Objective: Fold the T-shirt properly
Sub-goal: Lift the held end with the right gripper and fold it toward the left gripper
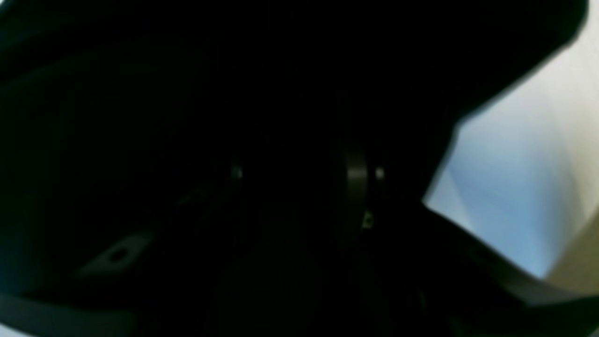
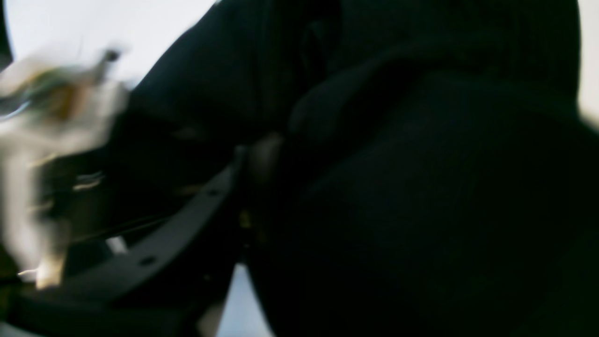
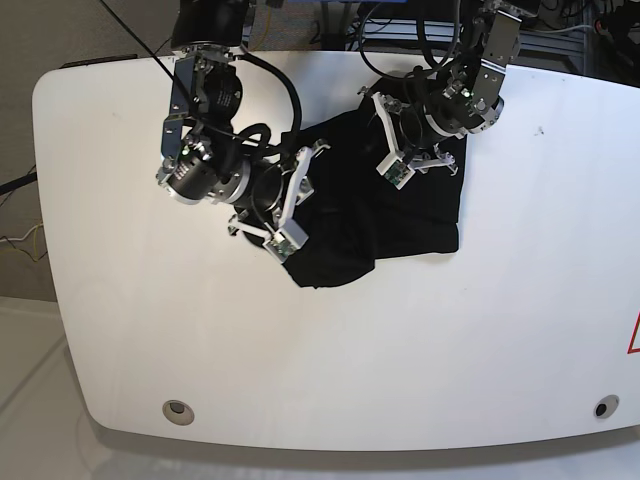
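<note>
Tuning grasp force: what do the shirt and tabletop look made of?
T-shirt: soft matte black knit, probably cotton; it bunches and creases with no shine.
Table: smooth, hard white surface, likely laminate or painted board; its finish is even and faintly glossy.

Counted in the base view: one T-shirt (image 3: 400, 225), black, bunched on one white table (image 3: 330, 370). Two arms are seen over the T-shirt, each carrying one gripper: the left gripper (image 3: 425, 140) at its far right part, the right gripper (image 3: 280, 205) at its left edge. Two round holes are noted at the table's near edge (image 3: 179, 408) (image 3: 600, 407).
</note>
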Robot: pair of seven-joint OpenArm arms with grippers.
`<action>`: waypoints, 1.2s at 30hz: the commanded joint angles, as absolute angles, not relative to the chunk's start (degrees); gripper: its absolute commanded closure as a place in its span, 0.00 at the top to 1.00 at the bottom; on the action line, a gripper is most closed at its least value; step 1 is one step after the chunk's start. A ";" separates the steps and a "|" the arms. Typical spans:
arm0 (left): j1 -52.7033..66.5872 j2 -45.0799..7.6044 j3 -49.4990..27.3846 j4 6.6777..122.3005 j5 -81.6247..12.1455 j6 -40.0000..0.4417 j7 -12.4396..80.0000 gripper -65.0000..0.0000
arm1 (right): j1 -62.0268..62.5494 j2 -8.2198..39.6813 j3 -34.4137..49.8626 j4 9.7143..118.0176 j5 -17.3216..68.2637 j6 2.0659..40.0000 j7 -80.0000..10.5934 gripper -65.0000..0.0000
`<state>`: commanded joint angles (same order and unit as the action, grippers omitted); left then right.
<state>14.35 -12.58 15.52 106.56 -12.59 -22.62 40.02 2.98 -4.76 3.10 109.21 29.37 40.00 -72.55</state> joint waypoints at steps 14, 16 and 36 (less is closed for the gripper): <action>16.72 -15.46 14.82 122.46 -12.57 -22.12 42.38 0.33 | 8.44 -5.05 -1.84 108.41 29.96 40.00 -70.45 0.11; 16.81 -15.34 14.34 122.14 -12.33 -22.01 42.05 0.33 | 8.26 -5.05 -3.53 108.49 30.01 39.83 -70.29 0.10; 23.28 -14.99 2.53 122.93 -10.15 -22.76 39.98 0.30 | 4.43 -5.51 -15.16 108.52 28.57 37.93 -67.68 0.15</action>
<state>23.28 -14.99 2.53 122.93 -10.15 -22.76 39.98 4.43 -5.51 -15.16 108.52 28.57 37.93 -67.68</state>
